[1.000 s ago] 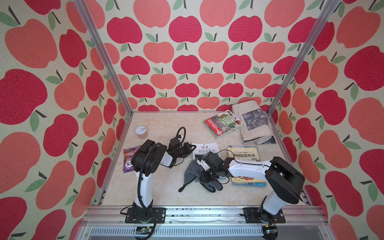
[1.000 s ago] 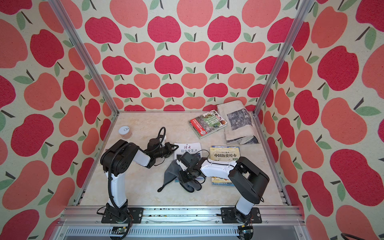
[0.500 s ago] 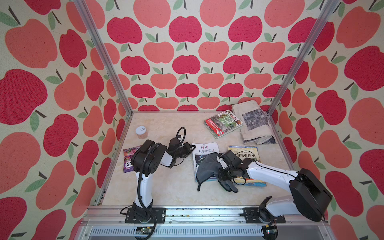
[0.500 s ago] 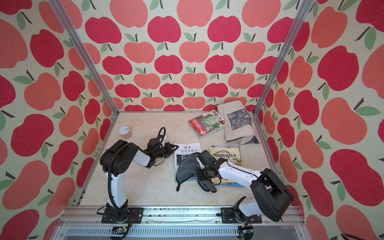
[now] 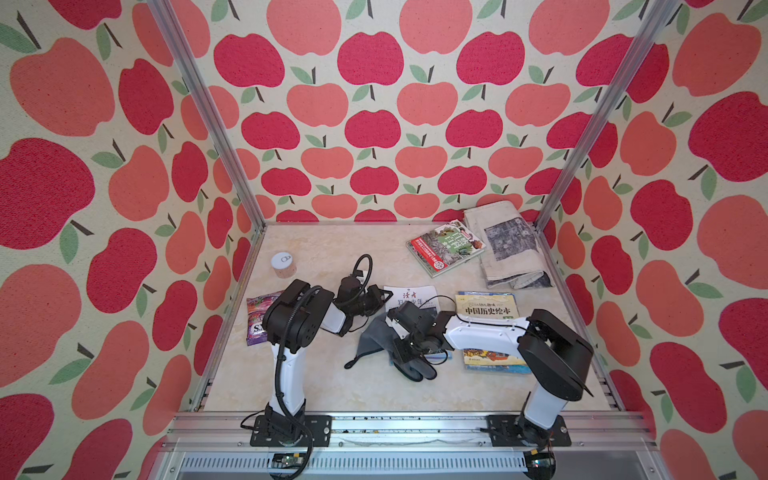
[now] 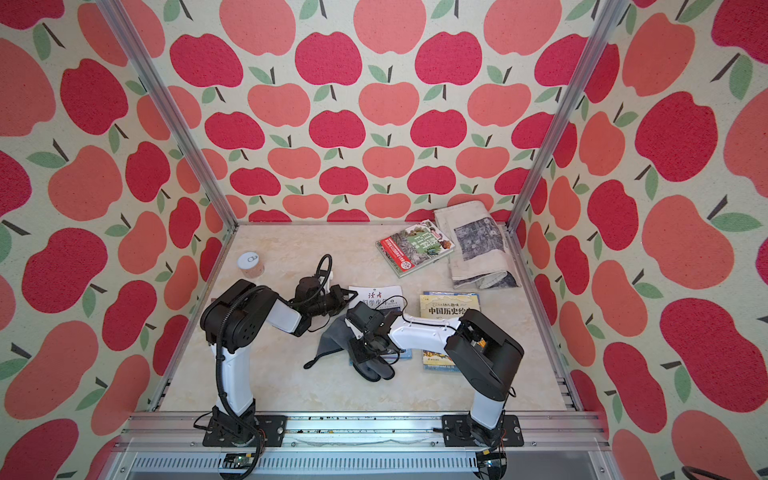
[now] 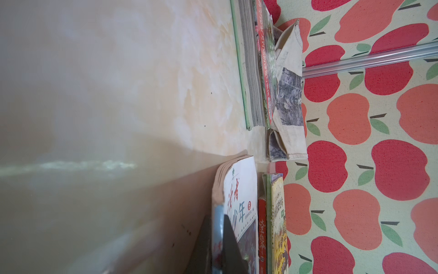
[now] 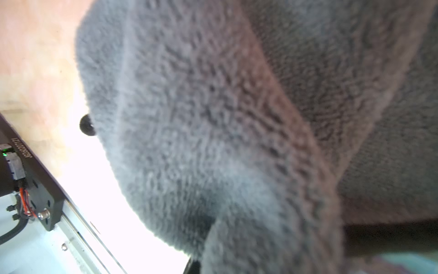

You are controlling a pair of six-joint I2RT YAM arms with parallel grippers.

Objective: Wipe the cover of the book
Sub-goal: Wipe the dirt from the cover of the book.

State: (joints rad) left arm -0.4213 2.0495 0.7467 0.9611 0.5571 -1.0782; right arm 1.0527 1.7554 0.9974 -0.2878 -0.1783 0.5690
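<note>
The left gripper (image 7: 216,225) pinches the edge of the thin white paper book (image 5: 411,293) on the pale table (image 5: 332,386). The right gripper (image 5: 411,361) squeezes the fluffy grey cloth (image 8: 213,118). A hard rub could pull the book loose.

Bright, even light in both top views, and I see only soft shadows on the tabletop (image 5: 324,249). My left wrist view is hazy and smeared across half. In my right wrist view the cloth (image 8: 237,118) is close and blurred, with blown-out white glare beside it.
</note>
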